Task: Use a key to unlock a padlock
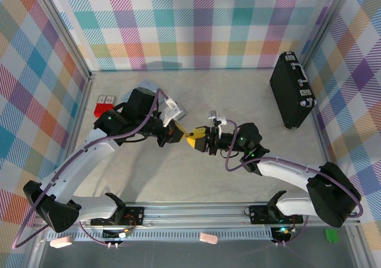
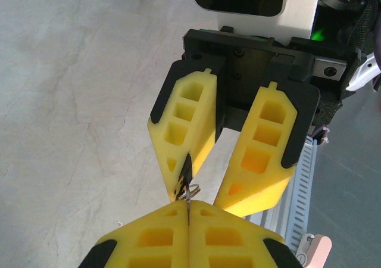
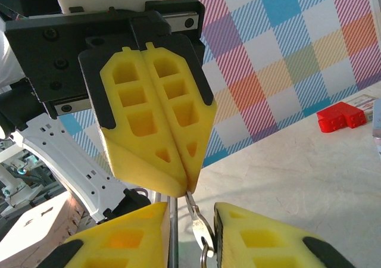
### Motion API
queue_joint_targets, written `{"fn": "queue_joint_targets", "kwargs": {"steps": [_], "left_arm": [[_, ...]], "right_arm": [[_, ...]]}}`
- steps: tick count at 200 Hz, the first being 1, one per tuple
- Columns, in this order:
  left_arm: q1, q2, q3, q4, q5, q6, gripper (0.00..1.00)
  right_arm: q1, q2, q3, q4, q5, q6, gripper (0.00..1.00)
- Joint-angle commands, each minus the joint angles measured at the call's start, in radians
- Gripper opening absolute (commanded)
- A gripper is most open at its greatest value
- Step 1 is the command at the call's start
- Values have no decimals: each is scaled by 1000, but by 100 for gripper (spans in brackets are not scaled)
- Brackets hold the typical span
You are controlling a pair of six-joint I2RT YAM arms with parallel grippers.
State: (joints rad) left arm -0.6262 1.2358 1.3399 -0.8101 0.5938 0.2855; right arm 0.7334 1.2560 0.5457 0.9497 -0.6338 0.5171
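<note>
**Containers.** Black hard case (image 1: 292, 89) at the far right of the worktop (image 1: 238, 101); shut, silver latches along one side, contents hidden; red block (image 1: 105, 106) at the far left near the wall, well apart from the case.

**Arms.** The two arms meet tip to tip at mid-worktop.

**Left end effector** (image 3: 180, 175). Yellow fingers pressed together, pinching the key (image 3: 194, 211) at their tips; the key's free end sticks out beyond the tips and carries a wire ring (image 3: 205, 253), cut off by the frame edge in the right wrist view.

**Right end effector** (image 2: 207, 199). Fingers spread, one on each side of the key; the key lies close against one finger (image 2: 181, 131); whether they touch cannot be told.

**Visibility.** In the left wrist view the key is a thin dark sliver; from above it is too small to make out among the yellow tips.
</note>
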Motion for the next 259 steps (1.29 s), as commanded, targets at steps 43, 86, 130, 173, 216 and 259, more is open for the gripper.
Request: {"fn": "queue_joint_targets", "kwargs": {"steps": [43,86,130,173,216,259], "left_arm": [[-6,17,18,41,-1,-2,0],[-6,12,15,57,-3,-12,0],[-5,6,10,65,-8,-14,0],[-5,5,7,61,-9,-12,0],[-5,0,6,66,-24,-13,0],[-4,-4,-21,104,-74,-38,0]], "right_arm": [[0,-1,3,37,-20,4,19],[0,9,0,55,-27,16,25],[0,4,-11,54,5,16,30],[0,-9,-15,46,14,15,21],[0,-18,-17,34,26,5,16],[0,-28,-28,12,64,4,6]]}}
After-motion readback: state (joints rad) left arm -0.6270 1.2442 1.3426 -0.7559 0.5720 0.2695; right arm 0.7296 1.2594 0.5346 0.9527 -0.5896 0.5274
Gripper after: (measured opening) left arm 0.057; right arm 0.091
